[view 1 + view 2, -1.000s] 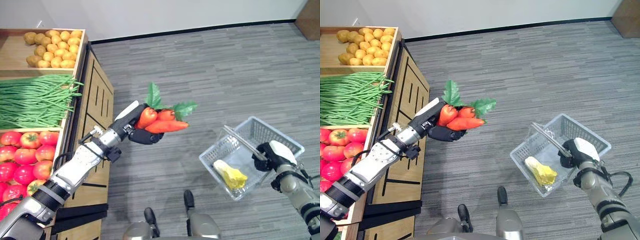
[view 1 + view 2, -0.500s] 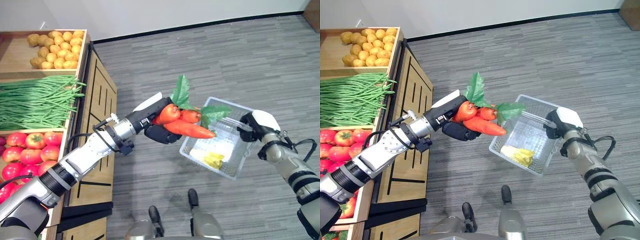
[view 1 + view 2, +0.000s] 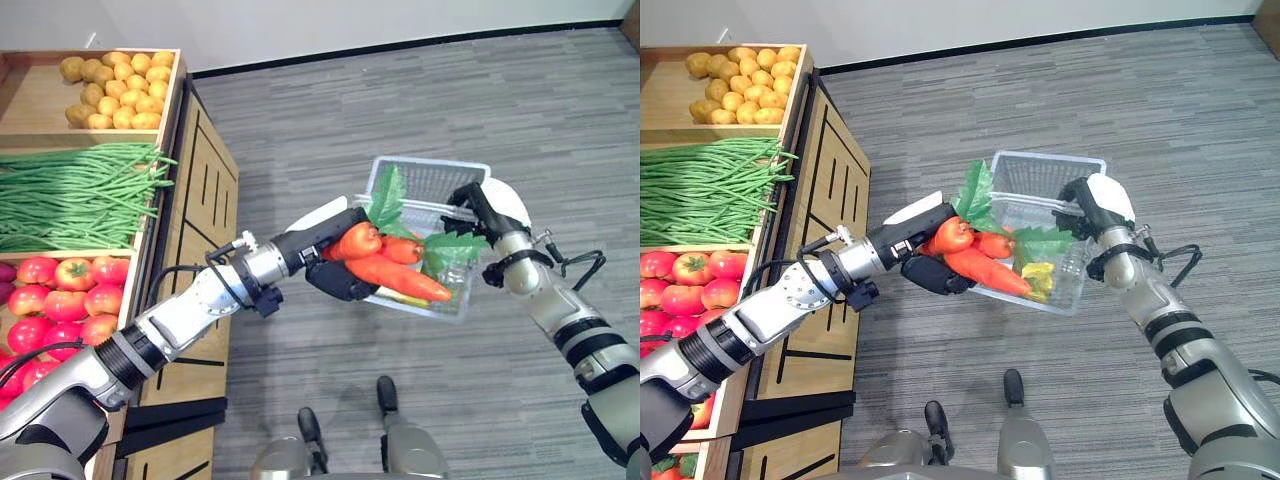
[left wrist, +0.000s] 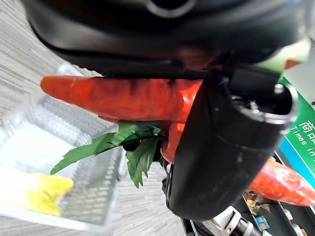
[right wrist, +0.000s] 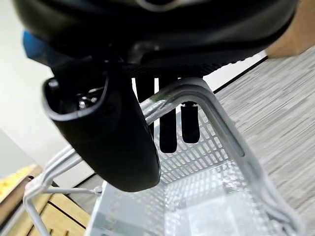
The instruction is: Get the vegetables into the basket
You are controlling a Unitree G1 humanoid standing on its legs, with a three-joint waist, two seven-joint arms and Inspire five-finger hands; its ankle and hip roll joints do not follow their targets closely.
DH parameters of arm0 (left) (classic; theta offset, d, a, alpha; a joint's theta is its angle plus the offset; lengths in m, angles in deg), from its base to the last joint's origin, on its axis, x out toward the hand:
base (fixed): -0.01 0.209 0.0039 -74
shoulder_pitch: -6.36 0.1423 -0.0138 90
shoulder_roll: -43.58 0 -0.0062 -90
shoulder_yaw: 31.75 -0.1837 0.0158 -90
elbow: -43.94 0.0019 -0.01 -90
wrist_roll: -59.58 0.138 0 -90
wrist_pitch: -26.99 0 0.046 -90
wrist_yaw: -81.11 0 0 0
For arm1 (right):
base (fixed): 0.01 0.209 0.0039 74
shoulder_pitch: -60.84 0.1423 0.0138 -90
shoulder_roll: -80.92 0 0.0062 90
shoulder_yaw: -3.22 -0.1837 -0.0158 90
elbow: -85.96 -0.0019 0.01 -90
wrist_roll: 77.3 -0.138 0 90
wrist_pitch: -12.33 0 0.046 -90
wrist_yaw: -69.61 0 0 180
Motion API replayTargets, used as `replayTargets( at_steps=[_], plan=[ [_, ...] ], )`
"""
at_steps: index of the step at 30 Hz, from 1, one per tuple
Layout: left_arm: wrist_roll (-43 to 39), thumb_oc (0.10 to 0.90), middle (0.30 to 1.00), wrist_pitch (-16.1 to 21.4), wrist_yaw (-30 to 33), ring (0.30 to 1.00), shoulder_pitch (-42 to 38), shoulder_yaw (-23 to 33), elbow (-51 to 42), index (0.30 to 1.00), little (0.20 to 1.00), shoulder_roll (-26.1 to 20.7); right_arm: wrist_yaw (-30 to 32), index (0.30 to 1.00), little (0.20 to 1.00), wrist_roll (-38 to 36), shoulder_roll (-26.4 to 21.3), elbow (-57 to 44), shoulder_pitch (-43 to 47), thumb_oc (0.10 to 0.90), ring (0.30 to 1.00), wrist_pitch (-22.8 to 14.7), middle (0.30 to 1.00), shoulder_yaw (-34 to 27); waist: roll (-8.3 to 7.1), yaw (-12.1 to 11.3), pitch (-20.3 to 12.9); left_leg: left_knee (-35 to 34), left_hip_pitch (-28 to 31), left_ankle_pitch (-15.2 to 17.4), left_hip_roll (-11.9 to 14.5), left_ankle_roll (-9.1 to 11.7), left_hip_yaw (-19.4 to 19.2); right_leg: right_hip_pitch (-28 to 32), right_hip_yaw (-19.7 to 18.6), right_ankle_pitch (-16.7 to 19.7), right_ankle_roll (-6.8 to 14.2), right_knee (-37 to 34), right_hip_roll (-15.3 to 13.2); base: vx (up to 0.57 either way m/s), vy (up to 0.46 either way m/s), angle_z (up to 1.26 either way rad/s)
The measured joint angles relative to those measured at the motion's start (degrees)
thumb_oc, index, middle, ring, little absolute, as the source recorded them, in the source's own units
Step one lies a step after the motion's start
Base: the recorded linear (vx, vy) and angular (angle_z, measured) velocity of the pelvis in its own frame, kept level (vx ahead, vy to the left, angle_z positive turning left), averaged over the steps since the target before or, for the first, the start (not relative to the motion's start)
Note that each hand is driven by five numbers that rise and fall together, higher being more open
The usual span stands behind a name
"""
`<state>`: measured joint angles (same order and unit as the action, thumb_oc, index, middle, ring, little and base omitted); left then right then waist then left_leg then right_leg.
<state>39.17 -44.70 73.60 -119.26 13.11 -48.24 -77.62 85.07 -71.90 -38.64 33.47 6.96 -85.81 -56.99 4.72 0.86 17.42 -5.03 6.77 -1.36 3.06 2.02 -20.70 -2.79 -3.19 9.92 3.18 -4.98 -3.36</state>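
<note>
At 9 o'clock: produce stand (image 3: pixel 190 190) w/ potatoes (image 3: pixel 110 88), green beans (image 3: pixel 70 195), tomatoes (image 3: pixel 55 300). Centre: left hand (image 3: pixel 335 275) curled tight round carrot bunch (image 3: pixel 385 262), leaves up, tips poking over basket (image 3: pixel 425 180) near rim. At 3 o'clock: right hand (image 3: pixel 485 205) clamped on basket handle (image 5: pixel 197 96), basket held off floor. Inside basket: one yellow veg (image 3: pixel 1038 278) already in. Progress, by judgement: roughly partway; carrots not yet released, more veg left on stand. Vs 0.5 s ago: basket swung further toward 9 o'clock, now under carrots; carrots were beside rim then.
</note>
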Motion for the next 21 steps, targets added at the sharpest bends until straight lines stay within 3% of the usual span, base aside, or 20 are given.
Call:
replayTargets(
  at_steps=[14, 21],
  plan=[
    [7.3, 0.400, 0.300, -1.8, 2.6, 0.300, 0.3, -1.4, 13.0, 0.300, 0.300, 8.2, -0.8, 0.300, 0.300, -2.1, 2.6, -5.1, 0.7, 0.400, 0.300, 0.1, 0.300, 2.2, -0.19, 1.0, 0.1, 0.0, 0.0, 0.0, 0.3, 0.0, -0.1, 0.0, -0.1, 0.0, 0.0, 0.0, 0.4, 0.00, 0.000, 0.00],
    [13.4, 0.400, 0.300, -2.9, 7.5, 0.300, 2.7, 2.6, 21.2, 0.300, 0.300, 14.2, -3.0, 0.300, 0.300, -3.1, 3.1, -12.4, 0.6, 0.400, 0.300, 0.1, 0.300, 2.2, -0.49, 1.4, 0.3, 0.0, 0.2, 0.0, 0.4, 0.0, -0.2, 0.0, -0.2, 0.0, 0.0, 0.0, 0.5, 0.00, 0.000, 0.00]
  ],
)
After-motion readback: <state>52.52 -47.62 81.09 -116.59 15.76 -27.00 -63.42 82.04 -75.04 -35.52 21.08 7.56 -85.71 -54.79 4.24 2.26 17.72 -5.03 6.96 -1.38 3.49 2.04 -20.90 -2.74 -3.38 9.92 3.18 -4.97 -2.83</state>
